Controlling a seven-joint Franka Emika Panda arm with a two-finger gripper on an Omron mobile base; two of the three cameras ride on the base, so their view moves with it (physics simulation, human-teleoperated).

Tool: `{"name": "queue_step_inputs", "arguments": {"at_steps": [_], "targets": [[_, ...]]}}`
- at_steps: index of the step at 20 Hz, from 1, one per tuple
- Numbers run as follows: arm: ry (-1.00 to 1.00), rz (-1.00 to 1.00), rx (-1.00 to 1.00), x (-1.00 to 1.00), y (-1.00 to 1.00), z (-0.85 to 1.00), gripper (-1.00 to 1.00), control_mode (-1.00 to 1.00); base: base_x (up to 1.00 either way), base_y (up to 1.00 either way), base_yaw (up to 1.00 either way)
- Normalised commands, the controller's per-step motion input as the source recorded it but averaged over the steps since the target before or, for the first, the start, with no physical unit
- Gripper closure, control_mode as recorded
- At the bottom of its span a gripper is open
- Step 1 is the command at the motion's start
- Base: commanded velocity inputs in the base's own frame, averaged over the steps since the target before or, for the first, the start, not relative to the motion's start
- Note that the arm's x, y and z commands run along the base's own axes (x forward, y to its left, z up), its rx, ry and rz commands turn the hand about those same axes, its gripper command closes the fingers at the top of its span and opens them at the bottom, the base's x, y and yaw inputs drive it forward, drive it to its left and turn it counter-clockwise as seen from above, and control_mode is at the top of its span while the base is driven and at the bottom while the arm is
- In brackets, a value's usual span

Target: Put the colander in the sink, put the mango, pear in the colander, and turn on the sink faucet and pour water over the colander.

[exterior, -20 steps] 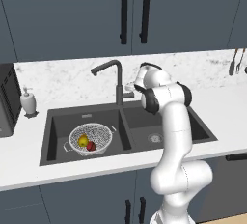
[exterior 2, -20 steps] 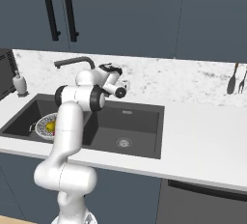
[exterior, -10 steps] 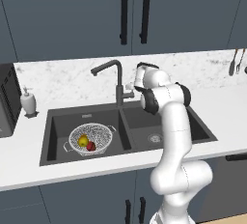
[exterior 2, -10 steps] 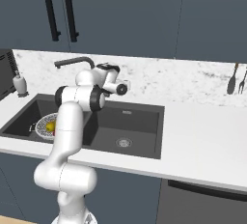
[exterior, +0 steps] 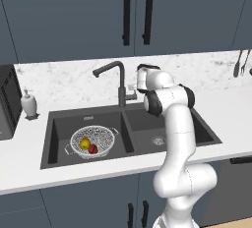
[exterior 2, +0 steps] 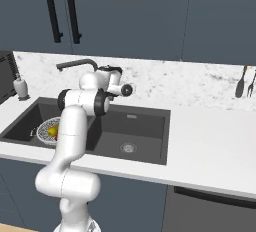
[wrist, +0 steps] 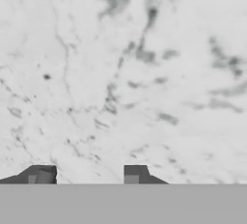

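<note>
One colander (exterior: 92,142), a round bowl of silvery-white wire mesh with two small side handles, sits on the floor of the left basin of the sink (exterior: 162,119). Two fruits lie inside it, touching each other: one yellow pear (exterior: 85,144) and one red mango (exterior: 93,149) just beside it. From the right base view the colander (exterior 2: 49,129) shows partly behind the arm, with the pear (exterior 2: 52,131) visible in it.

The sink is a dark charcoal rectangle with two basins, set into the white marbled surface (exterior: 34,138); a round steel drain (exterior: 157,140) shows in the right basin. One sink faucet (exterior: 117,79), a tall dark grey gooseneck with a slim curved spout, stands at the back edge of the sink over the divider between the basins, its spout reaching toward the left basin.

The gripper (wrist: 89,175) is beside the faucet base, facing the veined marble backsplash (wrist: 125,73). Its two dark fingertips (wrist: 42,174) stand apart with nothing between them, pinching nothing.

One white soap bottle (exterior: 28,105) stands on the surface left of the sink. Two dark utensils (exterior 2: 246,82) hang on the backsplash at the far right.
</note>
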Motion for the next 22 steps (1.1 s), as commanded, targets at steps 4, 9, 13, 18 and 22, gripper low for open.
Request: {"name": "queue_step_inputs", "arguments": {"at_steps": [4,9,13,18,22], "targets": [[0.00,-0.10,0.00,0.24,-0.76,-0.56,1.00,-1.00,0.00,0.00,0.00],[0.00,-0.12,0.00,0.24,-0.81,-0.57,1.00,-1.00,0.00,0.00,0.00],[0.00,-0.13,0.00,0.25,-0.87,-0.58,1.00,-1.00,0.00,0.00,0.00],[0.03,-0.14,0.00,0.25,-0.88,-0.59,1.00,-1.00,0.00,0.00,0.00],[0.07,-0.14,-0.01,0.22,-0.76,-0.54,1.00,-1.00,0.00,0.00,0.00]]}}
